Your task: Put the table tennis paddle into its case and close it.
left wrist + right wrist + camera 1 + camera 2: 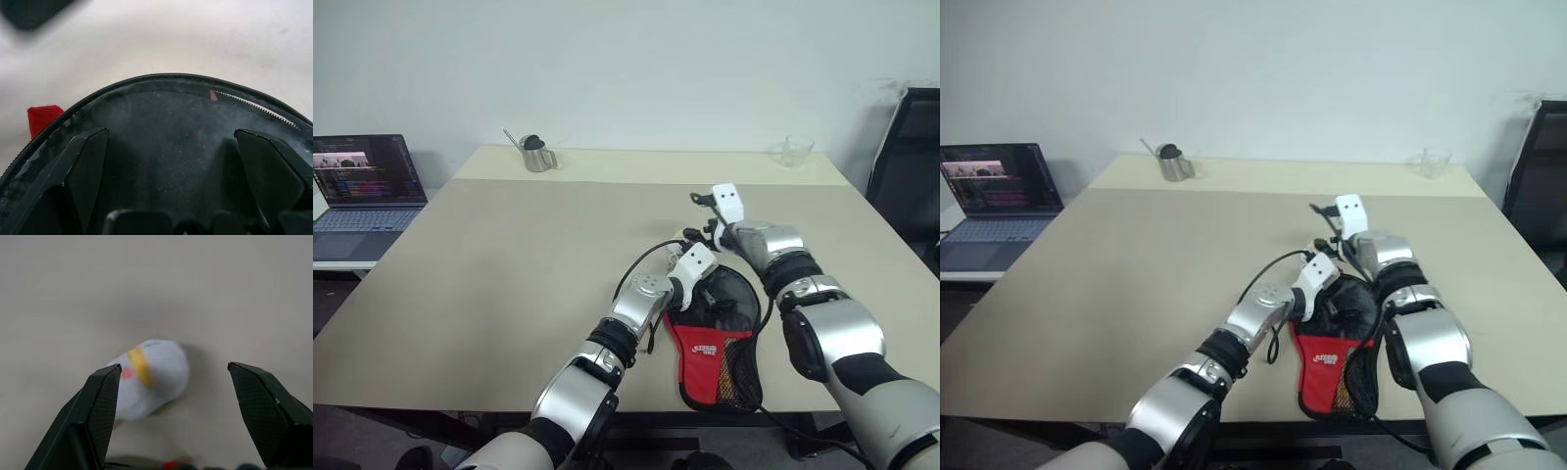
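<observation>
The case lies flat on the tabletop close to its near edge, a little right of centre. Its long axis runs from the near edge toward the far side: the narrow red end with the small white logo points at the near edge, and the round black end points away. A black mesh panel runs along its right side. In the left wrist view the curved black rim of the round end, with a zip track along it, sits right in front of the fingers, and a red tab pokes out beside it. Whether the table tennis paddle is inside cannot be told.

The left pincer hangs over the round end of the case, its two fingers spread wide and pinching nothing. The right pincer is just beyond the case's far end, likewise spread wide and empty; between its fingers a blurred white object with a yellow band lies on the bare tabletop.

Counted: one case, two pincers, one metal cup and one clear glass at the far edge, one open laptop on a side surface to the left, one black chair to the right.
</observation>
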You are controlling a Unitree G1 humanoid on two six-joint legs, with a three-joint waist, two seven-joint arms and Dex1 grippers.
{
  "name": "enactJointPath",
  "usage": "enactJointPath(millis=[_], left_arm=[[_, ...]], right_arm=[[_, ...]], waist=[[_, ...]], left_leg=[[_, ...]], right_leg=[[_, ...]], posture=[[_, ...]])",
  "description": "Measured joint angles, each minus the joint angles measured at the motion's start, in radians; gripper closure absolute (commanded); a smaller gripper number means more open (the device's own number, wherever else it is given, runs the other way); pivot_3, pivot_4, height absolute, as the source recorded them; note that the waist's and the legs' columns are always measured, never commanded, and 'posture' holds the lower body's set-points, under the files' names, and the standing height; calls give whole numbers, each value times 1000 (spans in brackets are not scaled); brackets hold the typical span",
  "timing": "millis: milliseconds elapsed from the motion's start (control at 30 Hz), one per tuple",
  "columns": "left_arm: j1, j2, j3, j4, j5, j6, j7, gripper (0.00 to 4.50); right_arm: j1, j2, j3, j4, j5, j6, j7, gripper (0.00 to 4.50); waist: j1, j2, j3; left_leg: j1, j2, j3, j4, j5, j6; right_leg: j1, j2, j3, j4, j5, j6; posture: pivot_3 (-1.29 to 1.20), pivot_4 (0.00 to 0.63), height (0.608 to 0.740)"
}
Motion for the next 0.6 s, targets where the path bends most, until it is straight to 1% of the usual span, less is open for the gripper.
enactJointPath(millis=[200,533,567,600], left_arm=[[65,24,-16,-111,10,29,5,18],[143,58,-19,-262,14,112,27,18],[148,63,-19,-272,14,117,29,0],[152,66,-20,-279,14,119,30,0]], right_arm=[[-11,53,-12,88,-31,-75,-24,671],[-11,90,-30,125,-50,-119,-60,671],[-11,94,-32,125,-50,-125,-63,1057],[-11,95,-35,126,-50,-128,-66,1241]], waist=[[-2,0,0],[-3,1,0],[-3,1,0],[-3,1,0]], left_leg=[[0,1,0,-1,0,0],[1,1,0,-1,0,0],[1,1,0,-1,0,0],[1,1,0,-1,0,0]], right_leg=[[0,0,1,-1,0,0],[0,0,1,0,0,0],[0,0,1,0,0,0],[0,0,1,0,0,0]], posture=[[0,150,740],[0,150,740],[0,150,740],[0,150,740]])
